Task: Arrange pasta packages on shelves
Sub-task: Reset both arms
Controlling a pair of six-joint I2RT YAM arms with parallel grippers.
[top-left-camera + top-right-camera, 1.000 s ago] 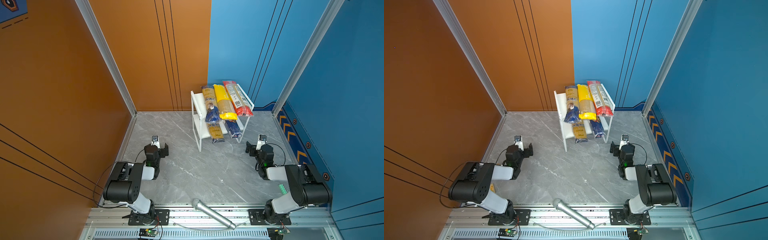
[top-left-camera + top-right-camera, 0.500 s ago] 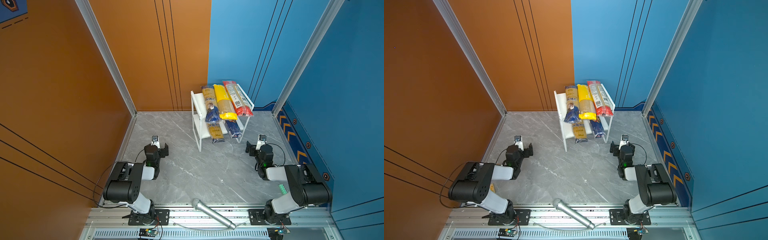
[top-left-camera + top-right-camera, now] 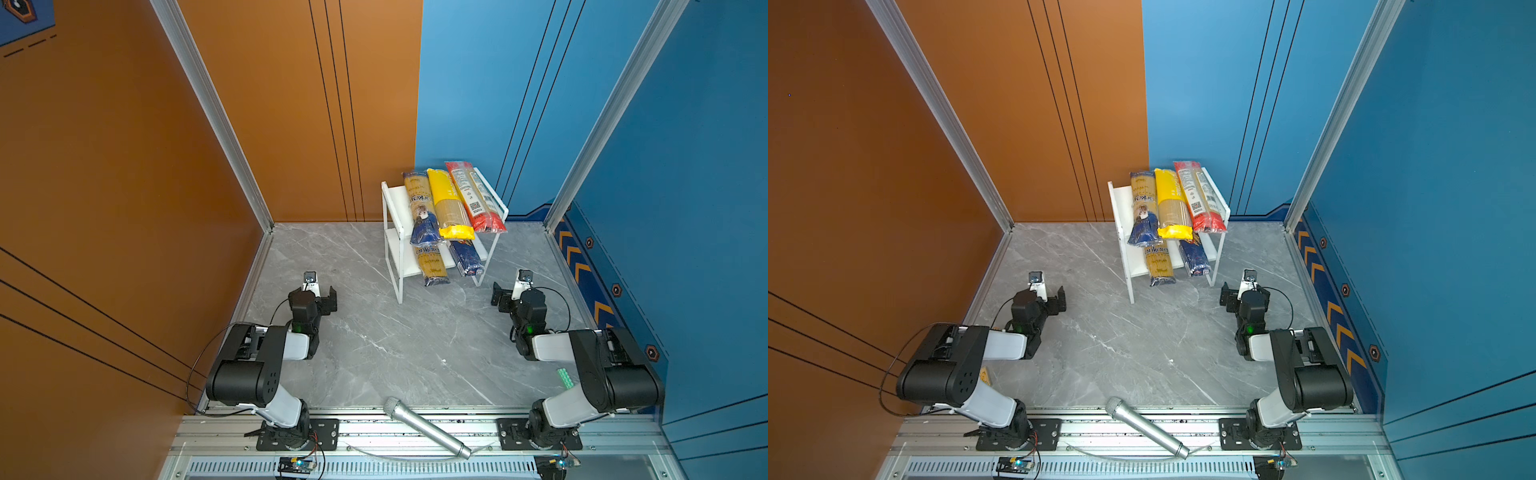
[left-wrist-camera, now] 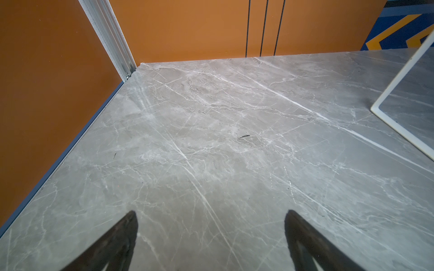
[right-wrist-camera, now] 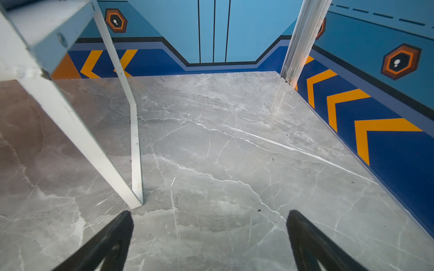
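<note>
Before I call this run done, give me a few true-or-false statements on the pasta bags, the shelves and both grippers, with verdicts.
1. The top shelf holds three bags. True.
2. The red bag lies on the lower shelf. False: it lies on the top shelf, beside the yellow bag.
3. The left gripper holds a bag. False: it is open and empty, over the table.
4. The right gripper is open. True.
5. The Barilla bag sits on the lower shelf. True.
</note>
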